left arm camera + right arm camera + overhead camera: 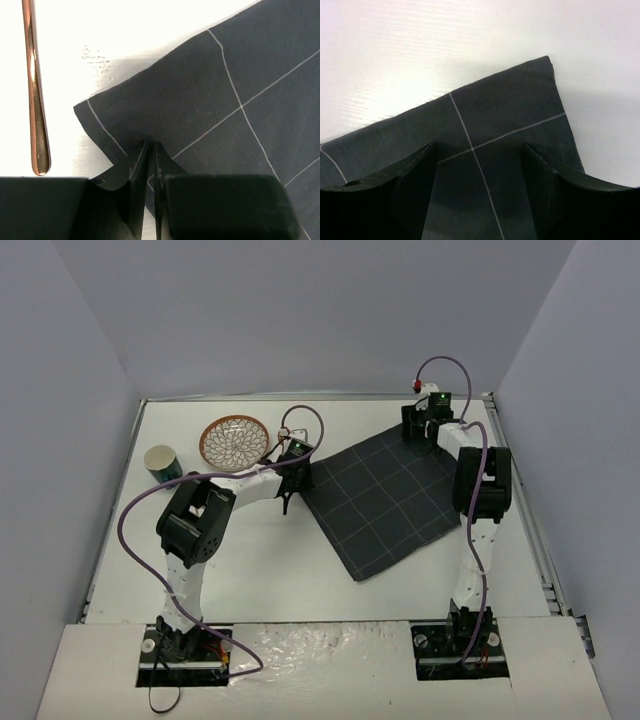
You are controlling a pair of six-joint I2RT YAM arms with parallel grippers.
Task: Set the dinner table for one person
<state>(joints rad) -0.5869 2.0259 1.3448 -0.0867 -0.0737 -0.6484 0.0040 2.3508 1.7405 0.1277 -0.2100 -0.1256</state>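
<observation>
The dinner table is the large white tabletop. A dark grey cloth with thin grid lines lies on it, turned at an angle. My left gripper is at the cloth's left corner; in the left wrist view the jaws are pinched together on the cloth's edge. My right gripper is at the cloth's far corner; in the right wrist view the fingers stand wide apart just over the cloth, holding nothing.
A round patterned plate with a brown rim and a green cup stand at the far left. A copper-coloured utensil handle lies on the table just left of the cloth's corner. Walls enclose the table.
</observation>
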